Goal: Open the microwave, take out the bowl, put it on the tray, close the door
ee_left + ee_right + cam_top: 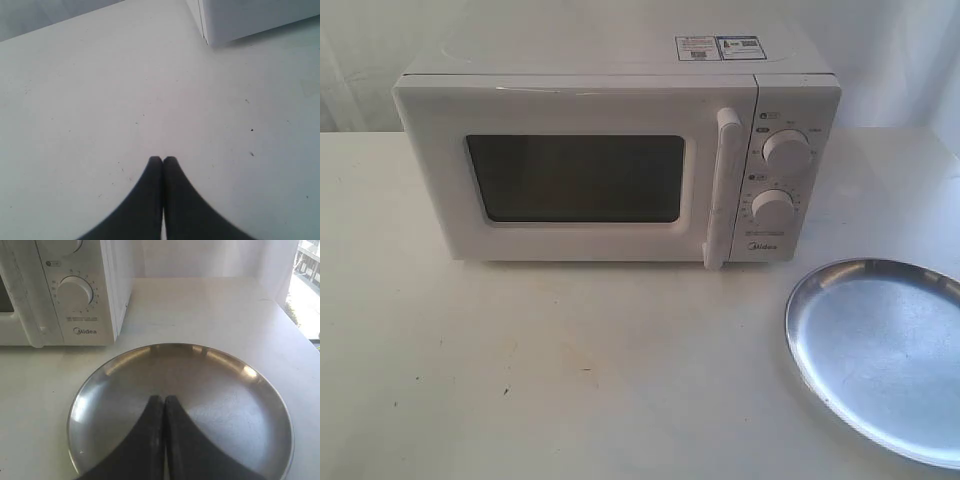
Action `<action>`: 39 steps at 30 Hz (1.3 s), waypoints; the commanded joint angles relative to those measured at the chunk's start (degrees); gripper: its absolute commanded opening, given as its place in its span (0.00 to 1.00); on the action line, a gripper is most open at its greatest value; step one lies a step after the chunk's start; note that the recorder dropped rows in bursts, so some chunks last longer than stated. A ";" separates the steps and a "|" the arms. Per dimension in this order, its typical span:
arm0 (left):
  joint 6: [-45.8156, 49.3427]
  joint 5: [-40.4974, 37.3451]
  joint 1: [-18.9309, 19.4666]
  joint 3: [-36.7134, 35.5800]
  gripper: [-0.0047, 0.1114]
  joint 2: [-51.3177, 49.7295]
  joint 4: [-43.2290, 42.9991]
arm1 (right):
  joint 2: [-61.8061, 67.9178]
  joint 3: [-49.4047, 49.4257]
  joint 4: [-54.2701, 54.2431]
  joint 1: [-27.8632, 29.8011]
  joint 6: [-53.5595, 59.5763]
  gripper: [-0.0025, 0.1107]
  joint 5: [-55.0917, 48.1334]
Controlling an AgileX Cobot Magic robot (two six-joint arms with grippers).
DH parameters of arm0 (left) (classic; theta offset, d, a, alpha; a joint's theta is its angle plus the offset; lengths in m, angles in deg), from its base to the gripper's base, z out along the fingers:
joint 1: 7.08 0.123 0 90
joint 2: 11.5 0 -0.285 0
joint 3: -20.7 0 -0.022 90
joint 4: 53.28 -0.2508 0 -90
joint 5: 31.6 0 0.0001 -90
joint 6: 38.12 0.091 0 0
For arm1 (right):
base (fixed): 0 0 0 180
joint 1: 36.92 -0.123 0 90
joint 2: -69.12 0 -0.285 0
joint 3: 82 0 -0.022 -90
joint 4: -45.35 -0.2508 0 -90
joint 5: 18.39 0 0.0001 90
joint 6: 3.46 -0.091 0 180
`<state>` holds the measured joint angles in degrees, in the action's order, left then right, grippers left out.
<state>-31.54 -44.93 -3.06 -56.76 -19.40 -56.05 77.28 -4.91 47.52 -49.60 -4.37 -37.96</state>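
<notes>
The microwave [610, 160] stood on the pale surface [570, 370], facing the exterior camera. Its door [580, 112] was shut flush against the body. The dark window [575, 178] in the door showed nothing of the inside. The tall white handle [725, 190] ran upright along the door's edge, just beside the control panel. On that panel two round knobs sat one above the other, the upper knob [787, 150] and the lower knob [773, 208], with the Midea name under them. Small stickers [718, 47] lay on the microwave's top toward the knob side. The tray [885, 350] lay flat on the surface in front of the microwave, off toward its knob side and apart from it. Its silver floor was bare and caught the light. The right pincer [164, 398] had its dark fingers pressed together with nothing between them. It sat over the tray's floor and pointed toward the microwave's knob panel; it did not touch the metal. The left pincer [163, 159] was likewise pressed together and empty. It sat over the speckled bare surface, with a lower corner of the microwave ahead of it and well apart.
</notes>
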 commanded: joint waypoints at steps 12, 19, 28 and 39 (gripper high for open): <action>-0.35 0.00 -0.08 0.24 0.04 0.12 0.21 | -0.37 0.13 0.17 0.19 -0.12 0.02 0.10; -0.35 0.00 -0.08 0.24 0.04 0.12 0.21 | -0.37 0.13 0.17 0.19 -0.12 0.02 0.10; -0.35 0.00 -0.08 0.24 0.04 0.12 0.21 | -0.37 0.13 1.01 0.19 0.61 0.02 4.46; -0.35 0.00 -0.08 0.24 0.04 0.12 0.21 | -0.37 -2.79 -6.28 0.09 -22.61 0.02 48.42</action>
<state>-31.54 -44.93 -3.06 -56.76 -19.40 -56.05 77.15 -5.84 36.25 -49.60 -24.99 0.35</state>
